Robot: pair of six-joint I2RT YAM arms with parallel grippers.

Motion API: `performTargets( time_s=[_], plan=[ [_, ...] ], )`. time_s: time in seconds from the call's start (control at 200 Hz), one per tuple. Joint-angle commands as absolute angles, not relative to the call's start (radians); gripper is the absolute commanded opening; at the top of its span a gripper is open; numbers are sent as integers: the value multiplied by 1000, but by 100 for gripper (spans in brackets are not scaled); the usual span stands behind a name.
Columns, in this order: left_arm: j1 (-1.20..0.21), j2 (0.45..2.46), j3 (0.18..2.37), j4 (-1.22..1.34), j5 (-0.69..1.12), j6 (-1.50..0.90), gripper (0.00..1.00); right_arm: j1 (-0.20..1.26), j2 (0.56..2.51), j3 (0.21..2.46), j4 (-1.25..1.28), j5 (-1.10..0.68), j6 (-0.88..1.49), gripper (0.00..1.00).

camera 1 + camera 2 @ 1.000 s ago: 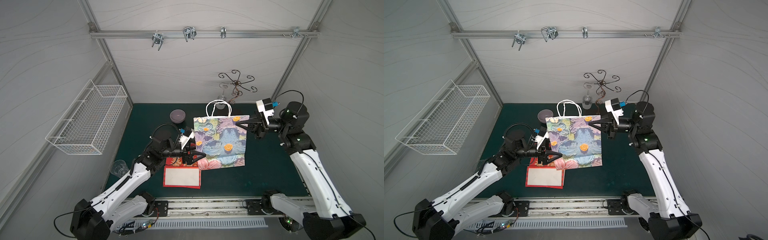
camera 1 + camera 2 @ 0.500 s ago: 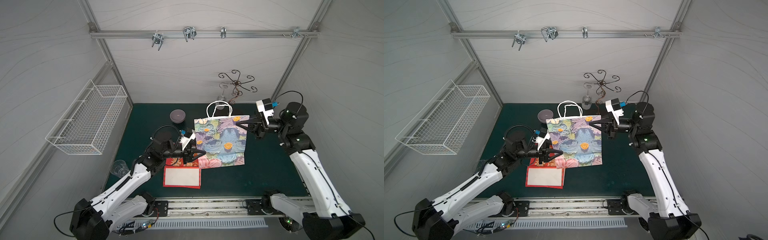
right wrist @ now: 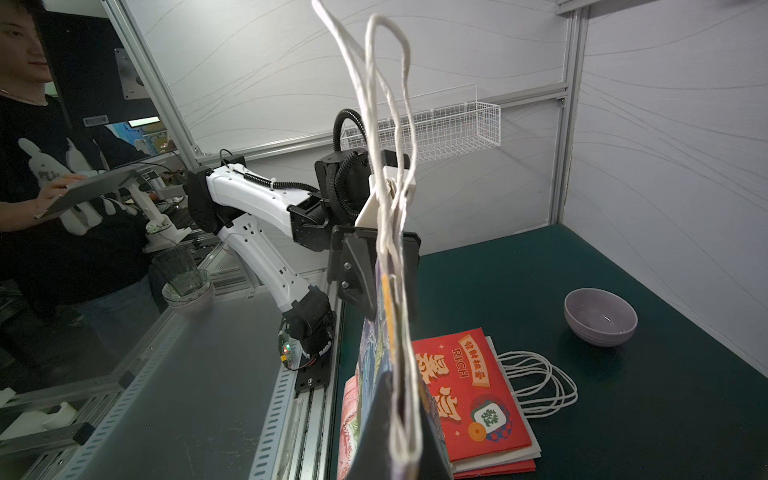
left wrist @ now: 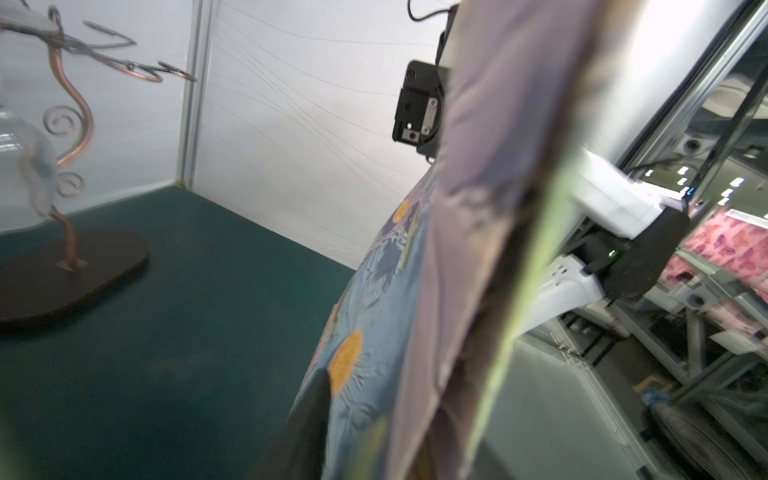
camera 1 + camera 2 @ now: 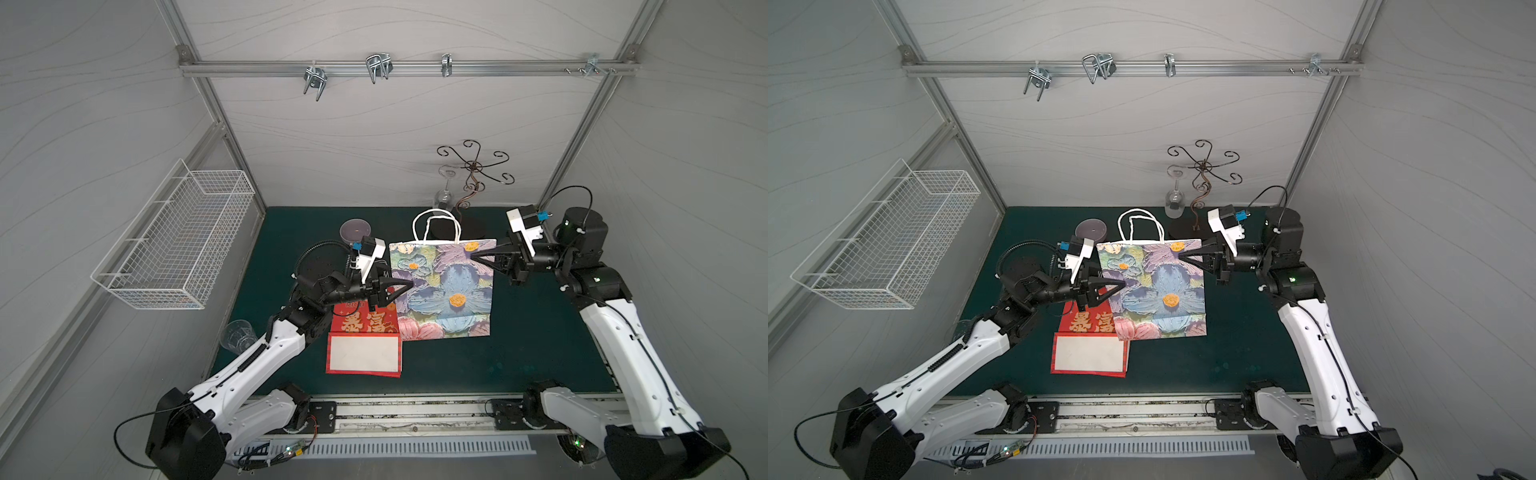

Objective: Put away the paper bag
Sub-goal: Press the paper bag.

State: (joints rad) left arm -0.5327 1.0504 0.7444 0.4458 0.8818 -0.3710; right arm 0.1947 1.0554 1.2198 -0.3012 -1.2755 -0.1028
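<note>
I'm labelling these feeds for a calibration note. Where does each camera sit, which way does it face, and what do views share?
Top views: high at the front, looking down at the dark green table; both arms show, with the left gripper and right gripper at the flowered paper bag.
Left wrist: on the left arm, facing across the bag toward the right arm; one dark fingertip shows.
Right wrist: on the right arm, facing the left arm past the bag's white handles.
Shared: the bag, in every view.
</note>
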Motion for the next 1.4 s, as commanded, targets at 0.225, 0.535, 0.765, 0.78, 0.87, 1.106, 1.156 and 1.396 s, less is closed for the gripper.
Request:
performTargets(
  time_s=[0.225, 0.535, 0.765, 0.78, 0.87, 1.106, 1.156, 1.396],
  plan=[
    [-512, 1056, 784, 700, 916, -534, 0, 152, 1024, 1222, -369, -1349, -124, 23],
    [-499, 1076, 819, 751, 961, -615, 0, 149, 997, 1162, -459, -1398, -193, 20],
    [-488, 1098, 843, 804, 972, -709, 0, 148, 984, 1166, -493, -1421, -228, 0],
    [-486, 1097, 844, 806, 973, -713, 0, 148, 983, 1165, -499, -1419, -232, 0],
    [-483, 1097, 854, 808, 978, -731, 0, 148, 973, 1155, -542, -1379, -255, 37],
    [-482, 1106, 884, 809, 1003, -754, 0, 149, 959, 1103, -588, -1351, -293, 42],
    [-482, 1108, 888, 801, 1006, -752, 0, 150, 960, 1105, -589, -1377, -293, 29],
    [-474, 1105, 903, 749, 1009, -718, 0, 147, 936, 1115, -618, -1382, -301, 2]
  ],
)
